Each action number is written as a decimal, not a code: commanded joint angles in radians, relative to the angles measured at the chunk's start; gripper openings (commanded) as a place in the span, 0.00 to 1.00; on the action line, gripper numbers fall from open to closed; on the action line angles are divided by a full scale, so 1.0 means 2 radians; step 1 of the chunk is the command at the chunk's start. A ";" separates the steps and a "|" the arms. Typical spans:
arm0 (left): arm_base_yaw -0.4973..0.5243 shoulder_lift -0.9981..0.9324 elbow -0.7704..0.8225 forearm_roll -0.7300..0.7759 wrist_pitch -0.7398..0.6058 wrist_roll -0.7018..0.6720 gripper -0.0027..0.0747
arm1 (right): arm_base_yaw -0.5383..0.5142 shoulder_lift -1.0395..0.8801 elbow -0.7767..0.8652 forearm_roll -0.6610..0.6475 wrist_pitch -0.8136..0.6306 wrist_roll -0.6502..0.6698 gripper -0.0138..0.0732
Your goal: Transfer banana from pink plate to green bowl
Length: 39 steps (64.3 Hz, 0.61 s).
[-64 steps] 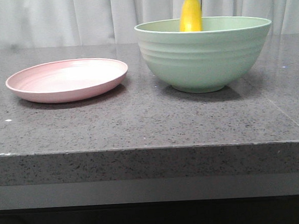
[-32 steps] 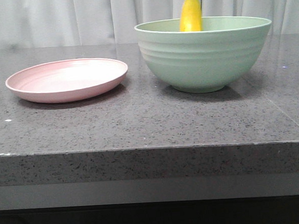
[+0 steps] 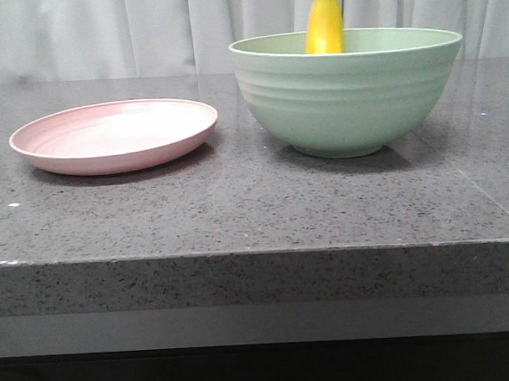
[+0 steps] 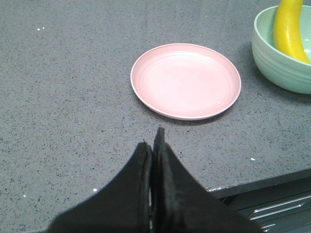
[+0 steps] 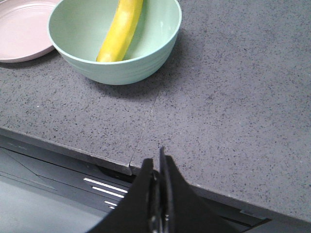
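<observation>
While nothing has shifted across the last second in the front view, the plump bright-yellow banana [image 3: 324, 20] leans inside the ridged mint-green bowl [image 3: 349, 94]; the shallow pale-pink plate [image 3: 115, 135] lies bare. Left wrist view: left gripper [image 4: 152, 143] pressed closed, empty, short of the plate. Right wrist view: right gripper [image 5: 158, 161] closed, empty, well clear. Transfer judged complete

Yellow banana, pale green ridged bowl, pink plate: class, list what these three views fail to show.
- Yellow banana: front view, lower part hidden by the pale green ridged bowl's wall, top cut by the frame.
- Banana tip: right wrist view, cut by the edge.
- Pink plate: right wrist view, partly out of frame.
</observation>
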State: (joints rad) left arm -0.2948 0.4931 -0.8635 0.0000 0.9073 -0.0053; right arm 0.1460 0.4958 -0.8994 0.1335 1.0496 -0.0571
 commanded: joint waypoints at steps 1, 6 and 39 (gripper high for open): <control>0.000 0.003 -0.012 -0.004 -0.039 -0.005 0.01 | -0.002 0.003 -0.010 0.000 -0.031 0.000 0.08; 0.000 0.003 -0.012 -0.004 -0.039 -0.005 0.01 | -0.002 0.003 -0.010 0.000 -0.031 0.000 0.08; 0.088 -0.186 0.316 -0.044 -0.395 -0.005 0.01 | -0.002 0.003 -0.010 0.000 -0.030 0.000 0.08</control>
State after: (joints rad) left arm -0.1501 0.1591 -0.3038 -0.0345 0.3289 -0.0073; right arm 0.1460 0.4958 -0.8994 0.1329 1.0529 -0.0571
